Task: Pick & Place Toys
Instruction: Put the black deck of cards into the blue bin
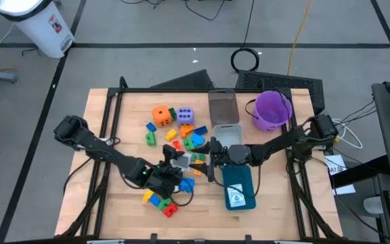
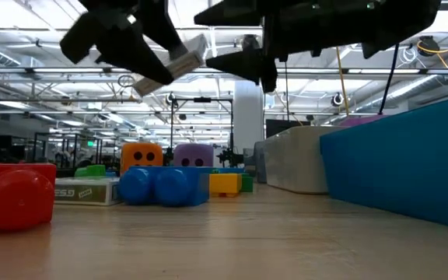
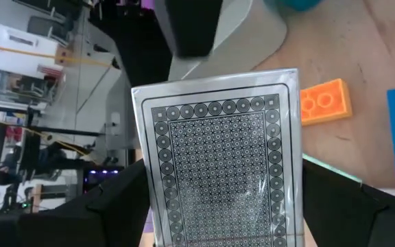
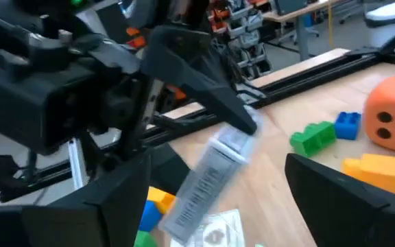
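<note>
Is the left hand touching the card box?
Touching. Right wrist view shows the left hand pinching the card box at its top end, lifted off the table.

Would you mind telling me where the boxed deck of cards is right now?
The card deck is lifted off the table in the left gripper, mid-table in the high view, over the blocks and facing the right gripper.
</note>
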`<state>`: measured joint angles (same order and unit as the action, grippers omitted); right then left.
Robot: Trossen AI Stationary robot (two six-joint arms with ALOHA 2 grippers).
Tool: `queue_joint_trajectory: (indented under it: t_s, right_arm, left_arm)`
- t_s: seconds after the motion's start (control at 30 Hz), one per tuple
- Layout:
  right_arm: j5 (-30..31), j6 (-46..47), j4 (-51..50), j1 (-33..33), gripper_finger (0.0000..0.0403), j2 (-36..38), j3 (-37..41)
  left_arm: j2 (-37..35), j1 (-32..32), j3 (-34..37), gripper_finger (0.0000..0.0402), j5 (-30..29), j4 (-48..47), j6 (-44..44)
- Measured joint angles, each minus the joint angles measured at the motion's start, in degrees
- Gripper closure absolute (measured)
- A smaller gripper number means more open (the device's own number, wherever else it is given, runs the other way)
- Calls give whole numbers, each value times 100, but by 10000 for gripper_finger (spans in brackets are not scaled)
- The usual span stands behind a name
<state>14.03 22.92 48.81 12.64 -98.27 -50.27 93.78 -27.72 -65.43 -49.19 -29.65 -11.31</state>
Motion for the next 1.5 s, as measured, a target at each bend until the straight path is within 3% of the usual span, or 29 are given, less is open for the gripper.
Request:
queue_joint_trajectory:
  t_s: [0.1,0.43,0.67,0.83,0.93,1.1,1.2,1.33,1.5]
  right_arm:
    - [-184,11,-11,0,97,-197,-197]
    - [66,538,-345,-143,160,-489,-465]
    - [-39,394,-329,-134,278,-432,-463]
    - [-676,177,-377,-186,371,-433,-454]
    - [-1136,-17,-622,-216,375,-257,-454]
    - [-1279,-307,-1705,-128,374,339,-453]
    - [-1260,-511,-2400,42,374,790,-452]
    - [-793,-723,-3265,410,374,1516,-452]
    - [-803,-178,-4939,744,374,2500,-820]
  left_arm:
    - [71,62,2,86,18,23,-72]
    - [81,28,-2,81,-235,458,-241]
    - [78,27,-2,75,-279,521,-56]
    - [78,22,0,47,90,787,504]
    - [78,-33,0,37,245,880,1114]
    - [48,-250,-2,38,780,884,1583]
    - [-39,-388,-4,41,1411,864,1660]
    - [-112,-534,70,39,2177,947,1572]
    - [-139,-451,656,35,2078,2108,1337]
